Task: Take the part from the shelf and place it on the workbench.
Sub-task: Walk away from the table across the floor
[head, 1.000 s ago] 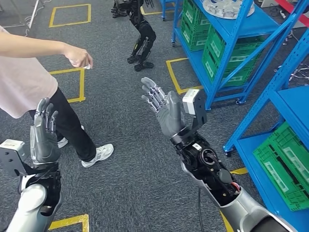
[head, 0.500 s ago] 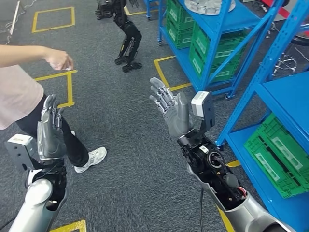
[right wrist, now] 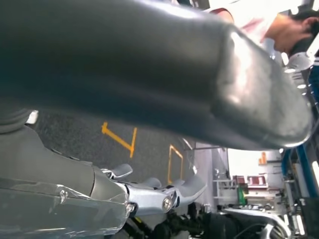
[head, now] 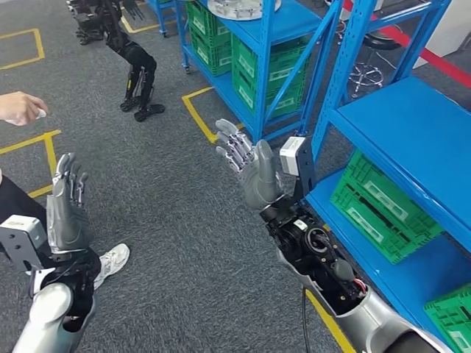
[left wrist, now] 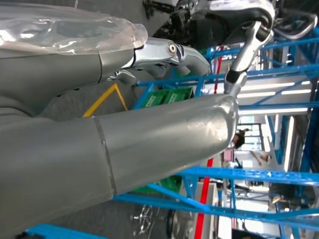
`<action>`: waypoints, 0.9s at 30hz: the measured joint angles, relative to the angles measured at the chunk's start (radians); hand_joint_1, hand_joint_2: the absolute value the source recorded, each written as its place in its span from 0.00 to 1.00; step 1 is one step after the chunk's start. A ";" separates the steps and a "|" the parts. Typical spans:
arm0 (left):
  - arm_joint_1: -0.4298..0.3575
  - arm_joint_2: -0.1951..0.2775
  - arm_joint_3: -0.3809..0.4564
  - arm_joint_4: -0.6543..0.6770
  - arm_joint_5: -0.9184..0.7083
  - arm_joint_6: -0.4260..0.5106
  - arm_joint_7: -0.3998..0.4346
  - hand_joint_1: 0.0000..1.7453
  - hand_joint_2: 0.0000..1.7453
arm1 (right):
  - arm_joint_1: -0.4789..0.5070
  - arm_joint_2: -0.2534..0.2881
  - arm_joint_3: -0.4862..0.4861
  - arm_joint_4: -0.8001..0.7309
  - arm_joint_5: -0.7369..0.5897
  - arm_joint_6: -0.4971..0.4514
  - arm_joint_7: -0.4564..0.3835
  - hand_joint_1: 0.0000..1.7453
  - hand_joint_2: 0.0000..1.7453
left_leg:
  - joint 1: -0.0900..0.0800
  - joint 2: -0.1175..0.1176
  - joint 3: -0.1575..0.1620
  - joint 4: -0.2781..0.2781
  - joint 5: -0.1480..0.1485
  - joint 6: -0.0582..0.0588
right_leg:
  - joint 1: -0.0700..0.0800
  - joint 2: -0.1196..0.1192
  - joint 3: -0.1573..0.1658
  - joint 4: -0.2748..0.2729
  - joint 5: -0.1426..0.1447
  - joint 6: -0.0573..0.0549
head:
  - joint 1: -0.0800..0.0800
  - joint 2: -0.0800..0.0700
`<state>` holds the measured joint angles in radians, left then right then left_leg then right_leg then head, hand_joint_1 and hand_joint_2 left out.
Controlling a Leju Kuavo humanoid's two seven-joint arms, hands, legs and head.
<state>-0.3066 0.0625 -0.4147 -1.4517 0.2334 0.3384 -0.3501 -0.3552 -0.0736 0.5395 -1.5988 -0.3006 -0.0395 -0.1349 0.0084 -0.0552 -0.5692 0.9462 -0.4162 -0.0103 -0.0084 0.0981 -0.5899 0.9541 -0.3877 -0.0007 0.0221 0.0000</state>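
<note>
Both of my hands are raised over the grey carpet with fingers spread and nothing in them. My left hand (head: 66,206) is at the lower left, my right hand (head: 252,168) in the middle. A round silver part (head: 236,7) lies on the top board of the far blue shelf (head: 277,29), well beyond my right hand. A closer blue shelf (head: 411,125) stands at the right, its upper board bare. In the wrist views my left hand (left wrist: 112,144) and right hand (right wrist: 150,64) show up close with nothing held.
Green crates (head: 383,206) sit on the near shelf's lower board and more green crates (head: 261,62) in the far shelf. A person's hand (head: 19,109) and white shoe (head: 114,261) are at the left. A dark legged robot (head: 133,66) stands behind. Yellow floor tape (head: 197,118) marks squares.
The whole view has swung to the right: the shelves have come closer and further in, the person has slid towards the left edge. Both hands stay raised and spread.
</note>
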 joint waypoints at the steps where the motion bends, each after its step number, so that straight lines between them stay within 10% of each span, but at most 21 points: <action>1: 0.000 0.000 0.000 0.000 0.000 0.000 0.000 0.00 0.00 | 0.001 0.000 0.000 0.000 0.000 0.000 0.000 0.00 0.00 | 0.000 0.009 0.001 -0.002 0.002 0.003 | -0.002 0.009 -0.002 -0.002 0.002 0.007 | 0.000 0.000; 4: -0.001 -0.002 0.000 -0.001 -0.002 0.001 0.002 0.00 0.00 | 0.004 0.000 -0.002 -0.001 0.000 0.000 -0.001 0.00 0.00 | 0.005 0.040 0.010 -0.016 0.009 0.018 | 0.002 -0.027 -0.029 0.049 -0.033 0.021 | 0.009 0.000; 7: 0.004 -0.003 0.000 -0.002 -0.003 0.001 0.004 0.00 0.00 | 0.009 0.000 -0.001 -0.001 0.000 0.000 0.000 0.00 0.00 | 0.003 0.069 0.012 -0.018 0.008 0.024 | -0.001 -0.083 -0.121 0.255 -0.131 0.030 | 0.025 0.000; 9: 0.007 -0.003 0.000 -0.002 -0.003 0.001 0.004 0.00 0.00 | 0.012 0.000 -0.001 -0.001 0.000 0.000 0.000 0.00 0.00 | 0.002 0.089 0.012 -0.017 0.006 0.024 | -0.005 -0.091 -0.139 0.304 -0.137 0.034 | 0.030 0.000; 14: 0.007 -0.004 0.000 -0.002 -0.003 -0.004 0.004 0.00 0.00 | 0.013 0.000 -0.001 -0.002 0.002 -0.004 -0.001 0.00 0.00 | -0.006 0.129 0.020 -0.009 -0.005 0.006 | 0.000 -0.152 0.016 0.017 -0.025 0.025 | 0.046 0.000; 17: 0.007 -0.005 0.000 -0.003 -0.003 -0.009 0.005 0.00 0.00 | 0.017 0.000 -0.002 -0.006 0.007 -0.007 -0.001 0.00 0.00 | -0.006 0.148 0.019 -0.006 -0.009 -0.006 | 0.004 -0.130 0.019 0.004 -0.022 0.005 | 0.039 0.000; 19: 0.006 -0.005 0.000 -0.004 -0.003 -0.011 0.005 0.00 0.00 | 0.017 0.000 -0.002 -0.012 0.012 -0.009 -0.001 0.00 0.00 | -0.001 0.121 0.002 0.038 -0.042 -0.017 | 0.002 -0.111 0.020 0.000 -0.017 -0.008 | 0.033 0.000; 23: 0.012 -0.005 0.000 -0.005 -0.003 -0.014 0.006 0.00 0.00 | 0.020 0.000 -0.001 -0.016 0.017 -0.011 0.000 0.00 0.00 | 0.002 0.062 -0.125 0.298 -0.152 -0.022 | 0.003 -0.072 0.017 -0.002 -0.012 -0.022 | 0.009 0.000; 25: 0.014 -0.005 0.000 -0.005 -0.003 -0.014 0.007 0.00 0.00 | 0.022 0.000 0.000 -0.017 0.017 -0.012 0.000 0.00 0.00 | 0.001 0.057 -0.123 0.280 -0.117 -0.016 | 0.005 -0.047 0.016 -0.001 -0.010 -0.023 | 0.004 0.000; 27: 0.013 -0.004 0.000 -0.006 -0.004 -0.014 0.007 0.00 0.00 | 0.023 0.000 -0.001 -0.018 0.017 -0.012 0.000 0.00 0.00 | 0.001 0.032 -0.057 0.133 -0.041 -0.005 | 0.005 -0.024 0.018 -0.001 -0.010 -0.022 | 0.002 0.000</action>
<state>-0.2936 0.0582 -0.4150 -1.4574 0.2295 0.3246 -0.3427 -0.3325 -0.0732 0.5389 -1.6168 -0.2837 -0.0518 -0.1351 0.0092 -0.0228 -0.6257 1.0788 -0.4575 -0.0148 -0.0033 0.0737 -0.5724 0.9536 -0.3973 -0.0229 0.0236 0.0000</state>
